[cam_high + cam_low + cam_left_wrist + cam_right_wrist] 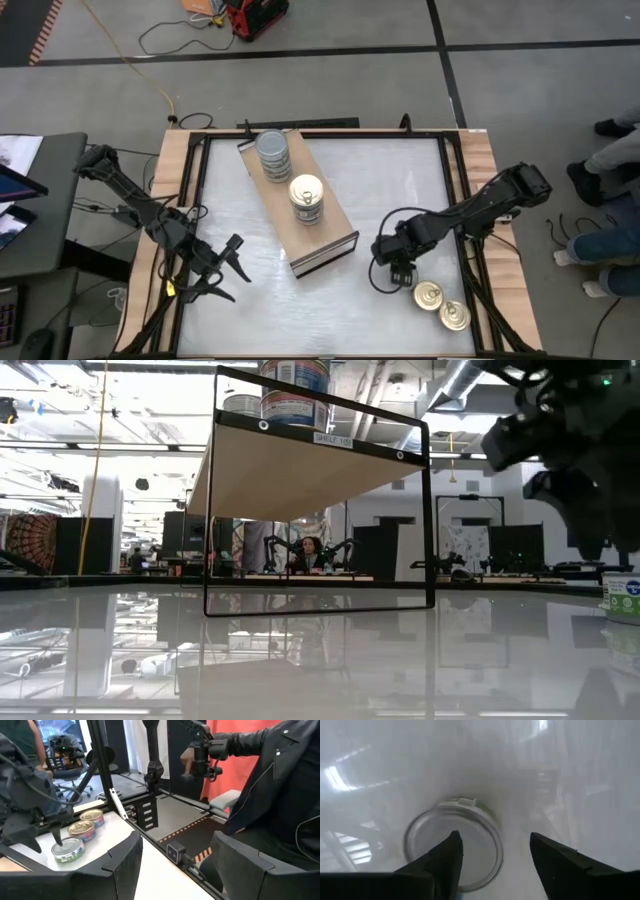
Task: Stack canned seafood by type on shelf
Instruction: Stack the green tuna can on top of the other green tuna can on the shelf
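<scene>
White tabletop (330, 290) lies under the right claw (492, 852), spread over a silver-topped tin (432, 842), one finger above its lid. Closing now could tip or skid it. Two gold-topped tins (442, 305) sit beside it. The shelf (320, 240), holding two stacks, runs diagonally. The left claw (228, 268) waits open.

small white label (333, 438) on the shelf (300, 470) front edge (roughly "SHELF 100"), tin labels unreadable
</scene>
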{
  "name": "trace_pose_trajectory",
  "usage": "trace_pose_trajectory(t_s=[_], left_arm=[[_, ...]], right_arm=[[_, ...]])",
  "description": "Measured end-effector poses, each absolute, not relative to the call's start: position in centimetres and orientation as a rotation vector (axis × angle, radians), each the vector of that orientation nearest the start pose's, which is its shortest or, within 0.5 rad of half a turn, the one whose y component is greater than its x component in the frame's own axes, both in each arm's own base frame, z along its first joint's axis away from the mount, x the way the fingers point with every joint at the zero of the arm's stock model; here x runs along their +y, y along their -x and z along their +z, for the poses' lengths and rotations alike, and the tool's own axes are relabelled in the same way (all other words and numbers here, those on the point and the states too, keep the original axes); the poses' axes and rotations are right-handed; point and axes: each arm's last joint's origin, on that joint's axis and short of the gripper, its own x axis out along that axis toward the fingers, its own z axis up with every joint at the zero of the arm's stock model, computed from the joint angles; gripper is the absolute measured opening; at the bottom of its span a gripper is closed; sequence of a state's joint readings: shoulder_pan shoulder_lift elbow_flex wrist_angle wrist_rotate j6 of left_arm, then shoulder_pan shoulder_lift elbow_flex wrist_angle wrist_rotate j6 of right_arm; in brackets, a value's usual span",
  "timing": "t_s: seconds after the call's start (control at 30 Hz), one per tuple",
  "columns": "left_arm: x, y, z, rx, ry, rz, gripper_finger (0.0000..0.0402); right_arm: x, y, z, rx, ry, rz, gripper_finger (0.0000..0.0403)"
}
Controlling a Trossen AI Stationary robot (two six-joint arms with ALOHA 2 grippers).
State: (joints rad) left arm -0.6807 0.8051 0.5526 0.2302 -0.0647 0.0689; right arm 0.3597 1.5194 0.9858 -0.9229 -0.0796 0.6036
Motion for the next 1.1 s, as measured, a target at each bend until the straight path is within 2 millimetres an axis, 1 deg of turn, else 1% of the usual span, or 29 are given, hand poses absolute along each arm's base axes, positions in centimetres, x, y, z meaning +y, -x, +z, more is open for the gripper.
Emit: trace_pose_trajectory(t_s=[0.2,0.33,0.57,0.8,0.9,1.0,1.1], left_arm=[[-11.6,-14.6,28.9,-0.002,-0.081,-0.616,0.0226],[-11.6,-14.6,28.8,0.0,-0.077,-0.616,0.0226],[-11.5,-14.6,28.8,0.002,-0.098,-0.589,0.0226],[-11.5,-14.6,28.7,0.009,-0.102,-0.578,0.0226],[-11.5,-14.6,28.7,0.011,-0.103,-0.578,0.0226],[-11.4,-14.6,28.7,0.013,-0.104,-0.577,0.0226],[-11.4,-14.6,28.6,0.025,-0.109,-0.566,0.0226]], right_arm=[[9.1,-23.4,18.7,1.533,-0.261,-0.095,0.0216],[8.9,-23.0,17.7,1.543,-0.247,-0.089,0.0177],[8.6,-22.6,17.0,1.553,-0.245,-0.102,0.0102],[6.7,-22.4,16.1,1.581,-0.27,-0.168,0.0017],[5.2,-22.4,15.7,1.593,-0.232,-0.233,0.0015],[3.8,-22.6,16.2,1.582,-0.224,-0.263,0.0036],[2.2,-21.9,16.5,1.632,-0.19,-0.343,0.005]])
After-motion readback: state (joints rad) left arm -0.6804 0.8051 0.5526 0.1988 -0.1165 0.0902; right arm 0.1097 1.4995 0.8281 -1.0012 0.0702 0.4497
